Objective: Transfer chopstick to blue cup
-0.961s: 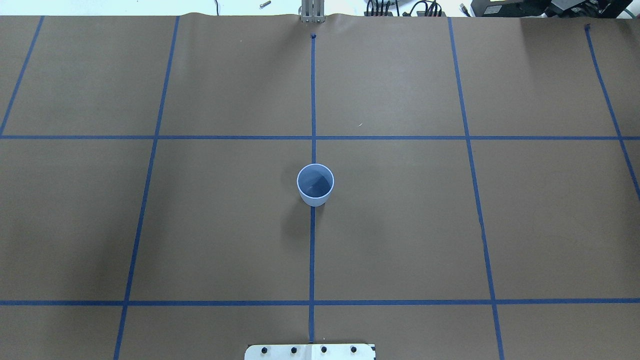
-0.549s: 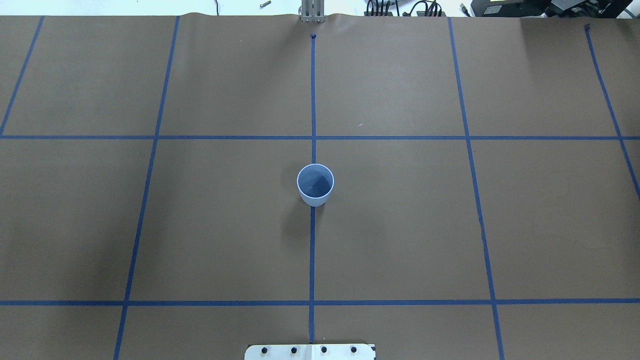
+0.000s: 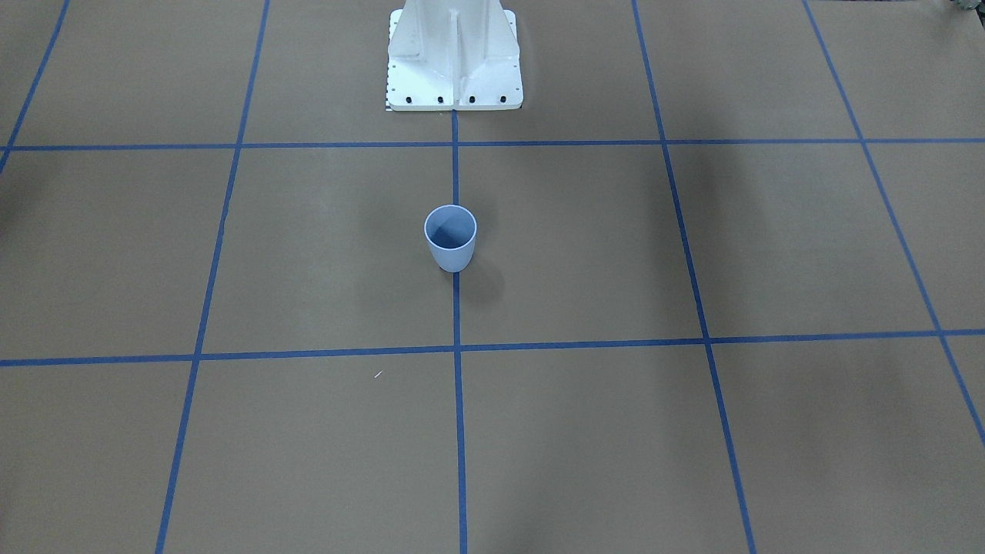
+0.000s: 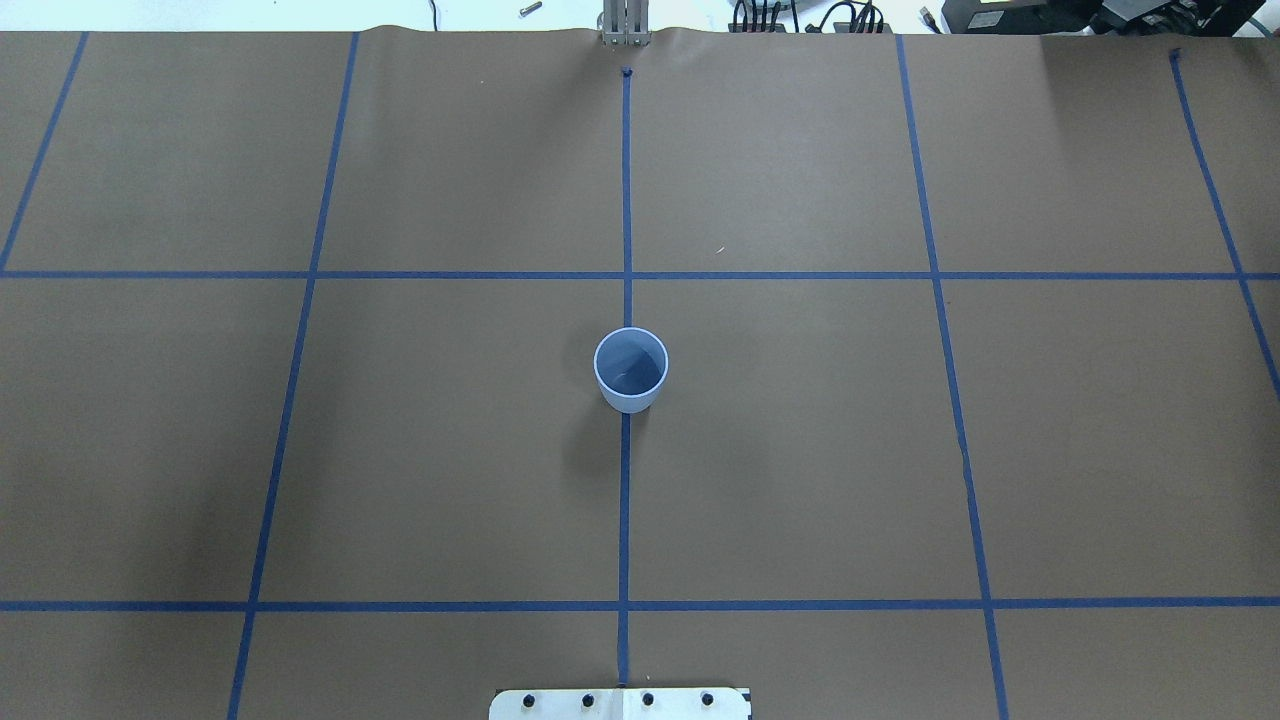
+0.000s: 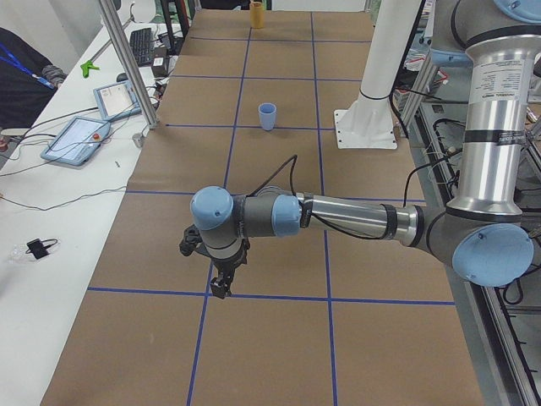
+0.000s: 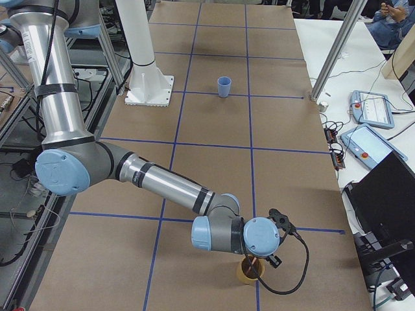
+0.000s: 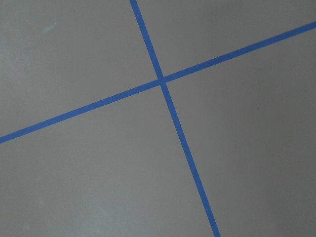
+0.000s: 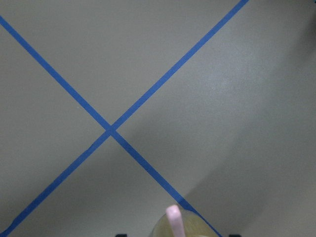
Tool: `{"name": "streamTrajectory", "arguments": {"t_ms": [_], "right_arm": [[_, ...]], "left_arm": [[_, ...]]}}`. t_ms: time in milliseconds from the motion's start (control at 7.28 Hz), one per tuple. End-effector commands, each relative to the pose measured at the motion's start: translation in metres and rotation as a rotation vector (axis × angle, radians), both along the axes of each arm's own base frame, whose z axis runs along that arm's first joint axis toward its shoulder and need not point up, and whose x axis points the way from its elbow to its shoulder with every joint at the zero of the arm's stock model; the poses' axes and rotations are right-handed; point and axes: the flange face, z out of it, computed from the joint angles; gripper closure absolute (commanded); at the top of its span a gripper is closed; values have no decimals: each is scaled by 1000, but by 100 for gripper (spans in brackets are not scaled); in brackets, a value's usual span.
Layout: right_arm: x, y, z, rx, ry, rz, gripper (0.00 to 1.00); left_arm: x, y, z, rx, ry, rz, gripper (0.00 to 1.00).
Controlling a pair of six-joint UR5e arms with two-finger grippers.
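The blue cup point(image 4: 631, 368) stands upright on the table's centre line; it also shows in the front view point(image 3: 450, 237) and both side views point(image 5: 267, 116) point(image 6: 224, 86). A pink chopstick tip point(image 8: 174, 219) sticks up from a tan cup point(image 8: 190, 228) at the table's right end point(image 6: 248, 272). My right gripper point(image 6: 259, 258) hangs right over that tan cup. In the right wrist view two dark finger slivers point(image 8: 122, 235) sit wide apart on either side of the chopstick. My left gripper point(image 5: 221, 286) points down over the left end; I cannot tell its state.
The white robot base point(image 3: 454, 58) stands at the near edge. Tablets and cables point(image 5: 80, 135) lie on the white bench beyond the far edge. A tiny white fleck point(image 3: 378, 375) lies on the brown paper. Blue tape lines grid the table.
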Motion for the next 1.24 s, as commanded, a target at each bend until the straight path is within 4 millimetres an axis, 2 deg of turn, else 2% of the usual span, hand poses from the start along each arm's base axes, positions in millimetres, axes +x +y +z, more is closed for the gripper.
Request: {"name": "streamTrajectory", "arguments": {"t_ms": [0,275,824,961,1099], "right_arm": [[0,-7,-5,4,4,2,28],[-1,-12,-9,3,4,4,27],[-2,-10,-5,-23,-3,15,29],[-2,-8,-3,-27,-4,16,32],[-3,-6,-2,-28,-5,16,40]], "left_arm": [[0,0,0,0,0,0,0],[0,0,0,0,0,0,0],[0,1,0,0,0,0,0],[0,1,0,0,0,0,0],[0,1,0,0,0,0,0]]}}
